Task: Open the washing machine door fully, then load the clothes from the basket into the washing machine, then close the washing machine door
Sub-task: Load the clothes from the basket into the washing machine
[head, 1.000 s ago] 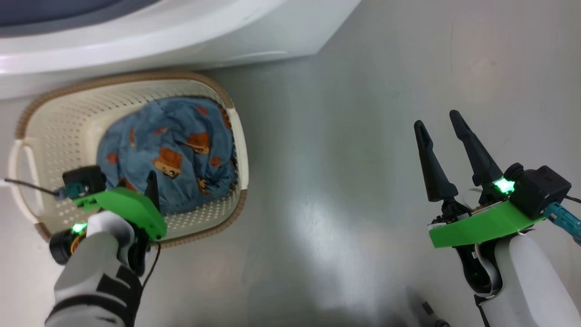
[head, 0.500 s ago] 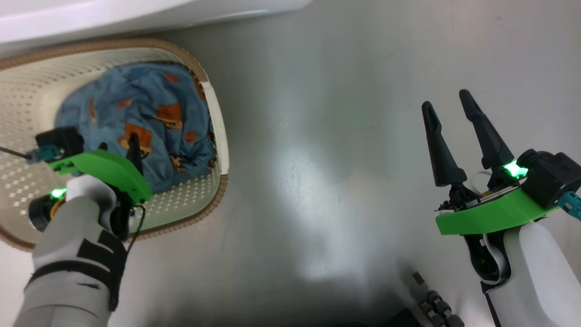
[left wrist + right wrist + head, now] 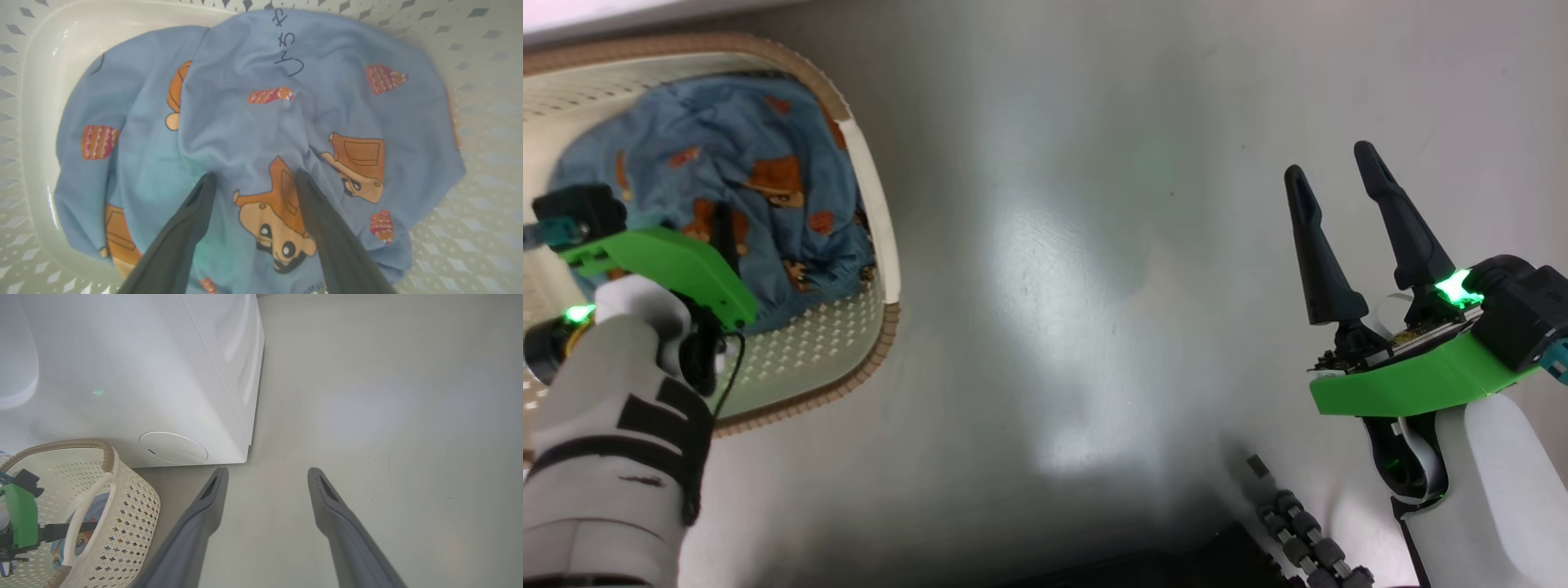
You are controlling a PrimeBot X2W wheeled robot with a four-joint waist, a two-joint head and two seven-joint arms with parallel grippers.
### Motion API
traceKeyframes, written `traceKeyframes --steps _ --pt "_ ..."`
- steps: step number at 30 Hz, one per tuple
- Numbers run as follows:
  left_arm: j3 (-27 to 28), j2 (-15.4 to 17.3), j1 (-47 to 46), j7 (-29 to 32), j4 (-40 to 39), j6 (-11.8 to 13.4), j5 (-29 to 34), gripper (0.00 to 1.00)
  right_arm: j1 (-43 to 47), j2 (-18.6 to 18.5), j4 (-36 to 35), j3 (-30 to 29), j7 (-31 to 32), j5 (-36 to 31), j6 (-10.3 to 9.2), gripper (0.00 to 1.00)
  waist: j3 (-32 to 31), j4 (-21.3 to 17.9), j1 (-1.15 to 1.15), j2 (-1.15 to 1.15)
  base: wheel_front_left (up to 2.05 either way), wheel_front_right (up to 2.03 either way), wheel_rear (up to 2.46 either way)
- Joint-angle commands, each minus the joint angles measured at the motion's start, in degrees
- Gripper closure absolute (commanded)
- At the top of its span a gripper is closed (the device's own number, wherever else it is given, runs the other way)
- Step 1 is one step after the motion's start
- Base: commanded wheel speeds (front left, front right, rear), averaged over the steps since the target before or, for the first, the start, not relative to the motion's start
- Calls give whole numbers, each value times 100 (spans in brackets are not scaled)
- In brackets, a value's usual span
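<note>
The clothes (image 3: 245,134) are soft matt cloth; the basket (image 3: 482,102), smooth perforated plastic; the washing machine (image 3: 135,375), glossy white; the floor (image 3: 1094,245), smooth and faintly reflective.

The basket (image 3: 809,351) lies at the upper left on the grey floor (image 3: 1094,245), with the blue clothes (image 3: 727,155) bunched inside it. The left gripper (image 3: 717,233) hangs over the basket, one dark finger showing against the fabric. The right gripper (image 3: 1330,167) hovers well apart at the right above bare floor, its two fingers spread
</note>
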Motion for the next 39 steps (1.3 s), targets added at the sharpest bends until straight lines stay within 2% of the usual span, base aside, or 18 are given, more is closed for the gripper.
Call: traceKeyframes --steps 1,19,20,21,22,23,24,26,34,39 --pt "56 276 100 41 -6 64 -21 0 142 -34 -140 123 -27 -43 9 0 121 -99 0 0 0 0 0" --pt "-173 310 -287 229 21 254 28 0 375 -205 -331 3 -27 -118 9 0 486 -186 0 0 0 0 0" --pt "-187 290 -285 228 21 257 29 6 398 -218 -343 -16 -27 -121 9 0 489 -175 0 0 0 0 0" --pt "-200 268 -285 223 22 257 28 47 420 -231 -352 -36 -27 -123 9 0 490 -161 0 0 0 0 0" --pt "-200 268 -285 223 22 257 28 47 420 -231 -352 -36 -27 -123 9 0 490 -161 0 0 0 0 0" --pt "-216 246 -285 208 22 255 32 58 438 -244 -363 -54 -27 -122 9 0 491 -147 0 0 0 0 0" --pt "-252 194 -278 183 23 254 41 96 463 -259 -377 -84 -27 -128 9 0 488 -115 0 0 0 0 0" --pt "-273 174 -276 163 24 246 48 100 467 -263 -381 -91 -27 -138 9 0 486 -101 0 0 0 0 0" --pt "-224 27 -220 -175 25 207 -94 100 415 -303 -362 -138 -27 -170 9 0 379 58 0 0 0 0 0" --pt "-229 -169 -32 -537 13 26 -176 100 366 -299 -275 -91 -27 -155 9 0 87 228 0 0 0 0 0"
